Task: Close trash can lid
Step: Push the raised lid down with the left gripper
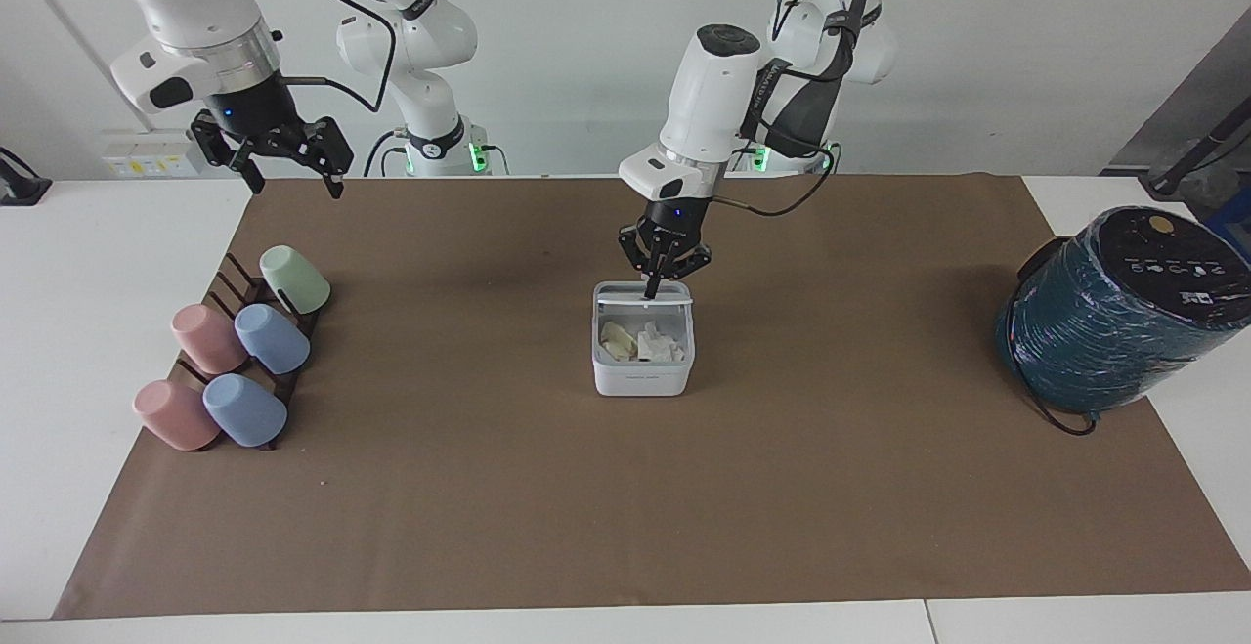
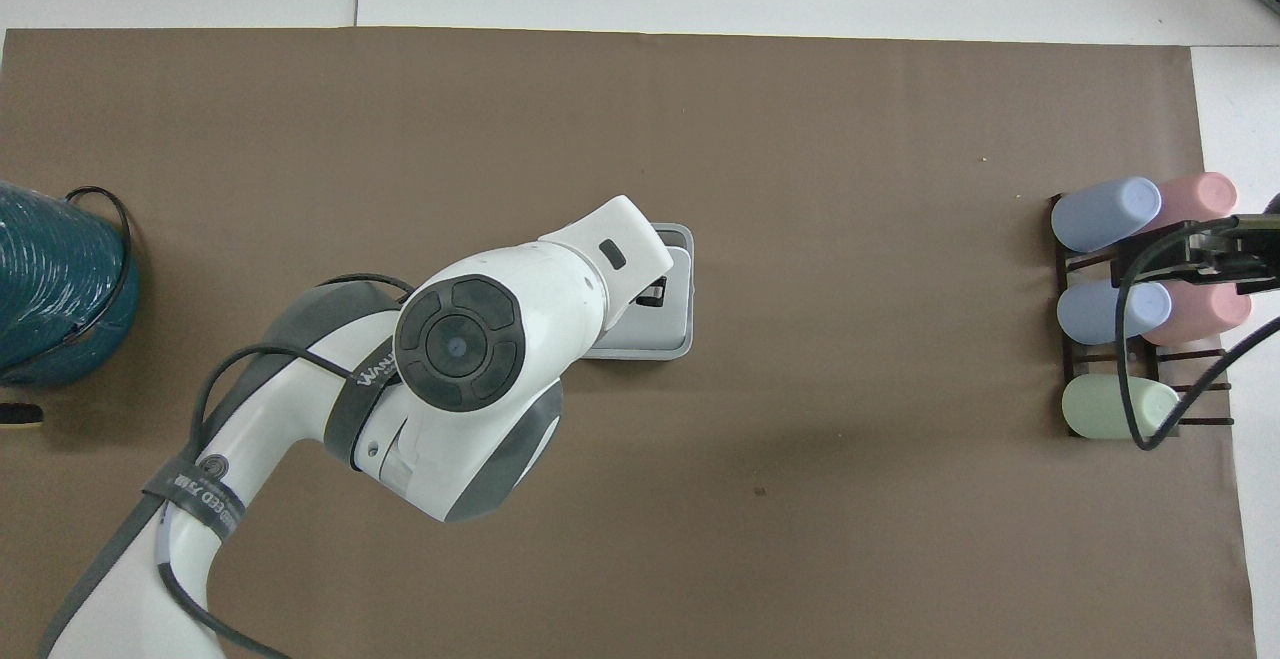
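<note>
You see left gripper (image 1: 652, 294) tips pressed together on the lid (image 1: 645, 301), tilted half-down over the trash can (image 1: 642, 377) mid-mat | right gripper (image 1: 285, 170) spread, waiting above cup rack (image 1: 256, 331) | brown mat (image 1: 625, 507) bare around can | teal cylinder (image 1: 1114, 317) at mat edge.

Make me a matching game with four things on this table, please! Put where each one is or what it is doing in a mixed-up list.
Things:
1. lid
2. trash can
3. left gripper
4. right gripper

States:
A. waiting in the air, fingers open
B. holds crumpled scraps
C. tipped about halfway down, not yet shut
D. pressing down on the lid

Pairs: 1-C, 2-B, 3-D, 4-A
</note>
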{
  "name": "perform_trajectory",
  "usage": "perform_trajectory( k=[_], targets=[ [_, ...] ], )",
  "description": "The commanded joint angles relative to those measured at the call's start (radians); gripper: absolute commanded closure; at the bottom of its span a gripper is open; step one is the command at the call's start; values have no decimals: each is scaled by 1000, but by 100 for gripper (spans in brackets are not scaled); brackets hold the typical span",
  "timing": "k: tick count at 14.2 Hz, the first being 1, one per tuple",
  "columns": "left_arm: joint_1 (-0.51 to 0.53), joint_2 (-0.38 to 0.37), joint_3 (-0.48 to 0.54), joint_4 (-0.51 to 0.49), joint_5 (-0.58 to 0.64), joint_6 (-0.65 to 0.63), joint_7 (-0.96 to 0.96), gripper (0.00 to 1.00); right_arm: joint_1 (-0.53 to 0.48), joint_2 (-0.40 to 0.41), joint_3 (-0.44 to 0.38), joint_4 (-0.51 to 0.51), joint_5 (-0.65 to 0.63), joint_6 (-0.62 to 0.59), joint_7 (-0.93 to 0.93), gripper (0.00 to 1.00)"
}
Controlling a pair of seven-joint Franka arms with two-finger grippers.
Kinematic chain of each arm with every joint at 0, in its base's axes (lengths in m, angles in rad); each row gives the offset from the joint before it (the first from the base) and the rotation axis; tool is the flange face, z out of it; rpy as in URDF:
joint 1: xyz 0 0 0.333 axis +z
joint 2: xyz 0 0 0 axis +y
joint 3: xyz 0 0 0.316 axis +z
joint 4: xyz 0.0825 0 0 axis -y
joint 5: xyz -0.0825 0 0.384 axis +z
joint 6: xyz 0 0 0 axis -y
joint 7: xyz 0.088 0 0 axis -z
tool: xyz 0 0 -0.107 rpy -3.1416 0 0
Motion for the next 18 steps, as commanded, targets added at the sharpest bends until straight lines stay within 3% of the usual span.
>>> perform_trajectory(
  k=[1,7,18],
  targets=[
    [9,90,-5,69,23,35,6,100,3,-16,-9,-13,16,-13,-24,0],
    [25,166,-3,69,23,118,26,100,3,-16,-9,-13,16,-11,-24,0],
    [25,182,-3,59,23,121,26,100,3,-16,-9,-13,16,-13,-24,0]
  ],
)
